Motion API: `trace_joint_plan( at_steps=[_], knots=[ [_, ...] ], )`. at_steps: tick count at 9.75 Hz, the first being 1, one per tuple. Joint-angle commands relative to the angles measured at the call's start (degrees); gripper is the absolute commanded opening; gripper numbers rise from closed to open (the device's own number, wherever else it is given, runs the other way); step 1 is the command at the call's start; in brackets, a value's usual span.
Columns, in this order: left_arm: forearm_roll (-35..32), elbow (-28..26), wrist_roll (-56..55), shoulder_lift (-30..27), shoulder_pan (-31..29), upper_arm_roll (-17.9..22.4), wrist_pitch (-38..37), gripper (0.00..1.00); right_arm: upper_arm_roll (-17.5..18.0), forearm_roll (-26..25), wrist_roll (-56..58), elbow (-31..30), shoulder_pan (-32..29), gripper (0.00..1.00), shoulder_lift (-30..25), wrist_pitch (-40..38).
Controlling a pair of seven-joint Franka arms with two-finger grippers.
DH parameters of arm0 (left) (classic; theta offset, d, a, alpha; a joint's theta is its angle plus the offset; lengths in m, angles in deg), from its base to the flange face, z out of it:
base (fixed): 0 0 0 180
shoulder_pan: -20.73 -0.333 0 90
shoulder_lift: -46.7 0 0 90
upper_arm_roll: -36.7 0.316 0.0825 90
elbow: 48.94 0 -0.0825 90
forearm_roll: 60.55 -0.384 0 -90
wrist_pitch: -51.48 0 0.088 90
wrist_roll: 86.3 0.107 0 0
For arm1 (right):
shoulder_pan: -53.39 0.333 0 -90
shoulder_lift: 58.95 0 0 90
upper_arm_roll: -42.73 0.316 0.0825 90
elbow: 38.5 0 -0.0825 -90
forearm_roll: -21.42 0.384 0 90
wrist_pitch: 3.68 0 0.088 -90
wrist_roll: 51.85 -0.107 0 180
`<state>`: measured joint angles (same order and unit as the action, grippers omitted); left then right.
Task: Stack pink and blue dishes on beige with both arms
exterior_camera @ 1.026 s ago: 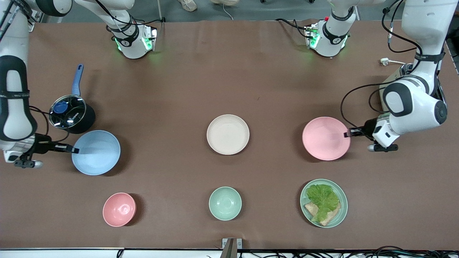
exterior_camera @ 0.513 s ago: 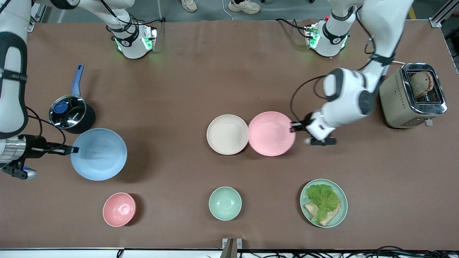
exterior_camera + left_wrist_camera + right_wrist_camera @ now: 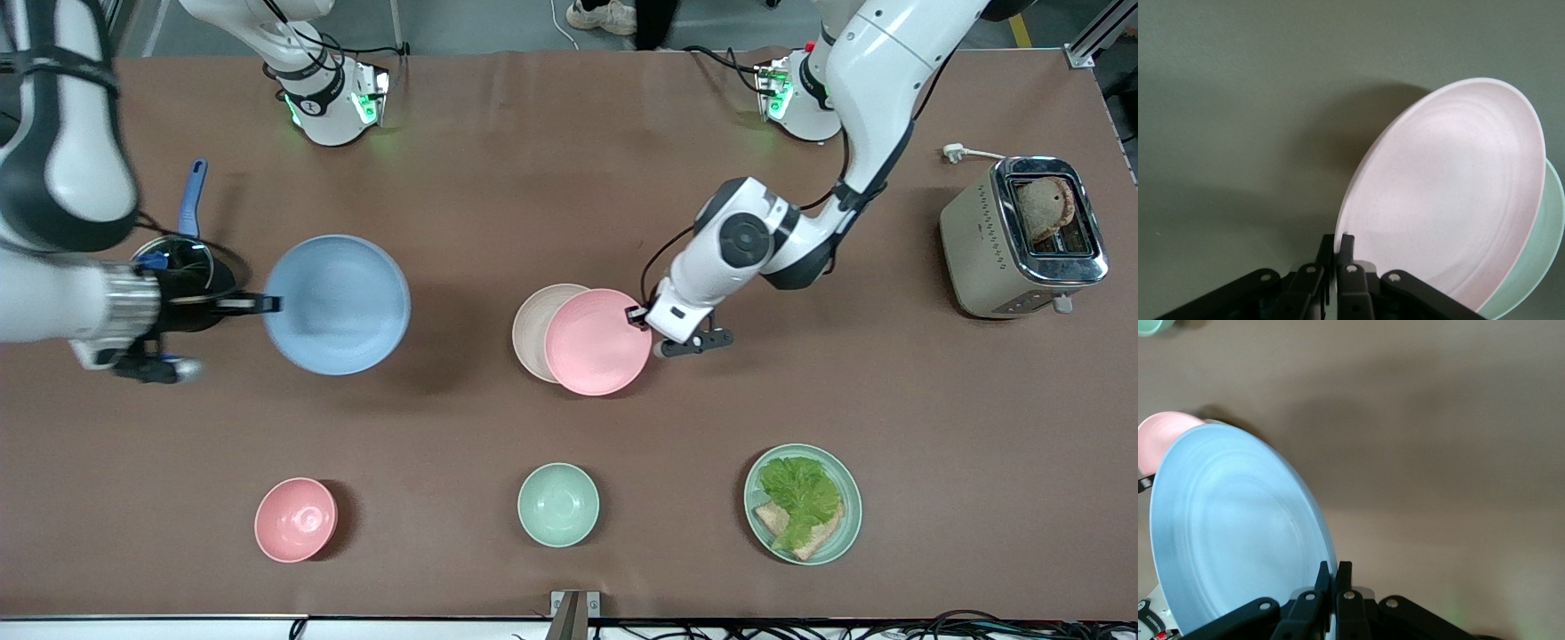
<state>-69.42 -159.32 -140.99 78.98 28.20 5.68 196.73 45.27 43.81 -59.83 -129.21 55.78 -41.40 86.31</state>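
Observation:
The beige plate (image 3: 532,331) lies at the table's middle. The pink plate (image 3: 597,341) hangs tilted over it and covers most of it; my left gripper (image 3: 637,315) is shut on its rim. In the left wrist view the pink plate (image 3: 1451,193) overlaps the beige plate's edge (image 3: 1545,267), with my left gripper (image 3: 1338,243) pinching the pink rim. The blue plate (image 3: 338,304) is up in the air over bare table, between the pot and the beige plate. My right gripper (image 3: 267,304) is shut on its rim, as the right wrist view shows on the blue plate (image 3: 1238,527) at my right gripper (image 3: 1336,570).
A pot with a glass lid (image 3: 178,262) and a blue handle (image 3: 191,196) sits under the right arm. A toaster (image 3: 1022,236) stands at the left arm's end. Nearer the front camera are a pink bowl (image 3: 296,519), a mint bowl (image 3: 558,504) and a lettuce plate (image 3: 803,503).
The left arm has carried the pink plate from its end of the table to over the beige plate. The right arm has lifted the blue plate and moved it toward the middle.

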Motion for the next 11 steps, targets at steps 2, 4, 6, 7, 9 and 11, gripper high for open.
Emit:
trace_joint_plan(
  at_steps=[2, 4, 6, 7, 9, 11],
  knots=[
    [-11.1, 2.2, -14.7, 3.3, 4.6, -0.1, -0.4, 0.44, 9.8, -0.9, -9.8, -10.0, 0.3, 0.00, -1.6, 16.6],
    [-15.9, 2.0, -17.1, 2.5, 5.0, -0.2, -2.0, 1.00, 13.8, -0.9, -12.3, -13.8, 0.4, 0.00, -0.4, 24.3],
    [-16.4, 1.3, -16.0, -1.7, 4.3, -0.1, -7.0, 1.00, 16.3, -0.2, -14.4, -14.1, 0.7, 0.00, 2.0, 27.0],
    [-16.6, 0.9, -12.5, -4.7, 3.6, 0.8, -11.4, 1.00, 16.9, -0.2, -15.0, -15.9, 1.4, 0.00, 2.4, 30.1],
    [-14.6, -0.3, -0.8, -11.0, 2.5, 5.4, -13.6, 1.00, 18.5, -0.2, -16.8, -18.7, 3.1, 0.02, 4.8, 39.5],
    [-10.1, -0.3, 7.8, -15.3, 2.5, 11.0, -13.6, 1.00, 19.2, -0.3, -22.8, -18.7, 7.3, 0.02, 8.0, 45.1]
  ],
)
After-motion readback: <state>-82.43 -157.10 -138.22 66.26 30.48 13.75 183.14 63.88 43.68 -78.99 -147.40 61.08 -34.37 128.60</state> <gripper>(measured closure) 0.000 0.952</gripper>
